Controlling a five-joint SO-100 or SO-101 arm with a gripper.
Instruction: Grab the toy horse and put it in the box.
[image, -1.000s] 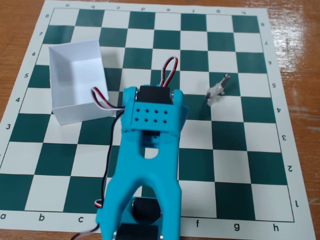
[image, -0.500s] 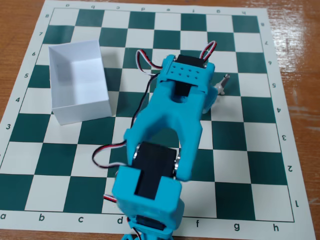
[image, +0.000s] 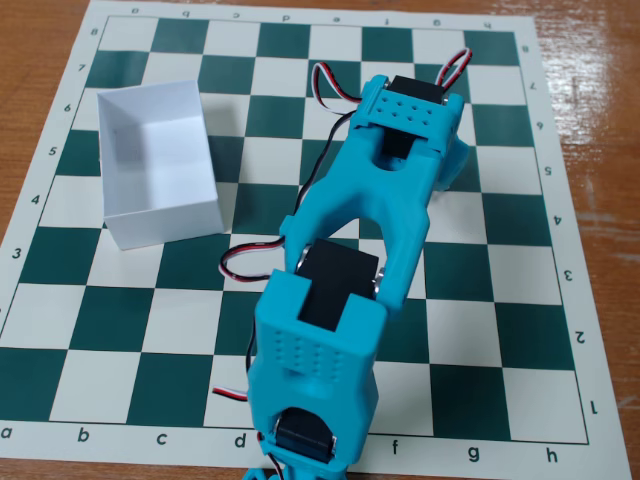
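The white open-topped box (image: 166, 226) stands on the left part of the chessboard, and its inside looks empty. The toy horse is not visible; it may be hidden under the arm. My cyan arm (image: 385, 215) reaches from the bottom edge up toward the far right of the board. The gripper (image: 458, 166) points down beneath the wrist servo. Only a cyan sliver of it shows right of the wrist, so how its jaws stand is hidden.
The green-and-white chessboard mat (image: 500, 300) lies on a wooden table (image: 600, 110). Red, white and black servo wires (image: 330, 85) loop beside the arm.
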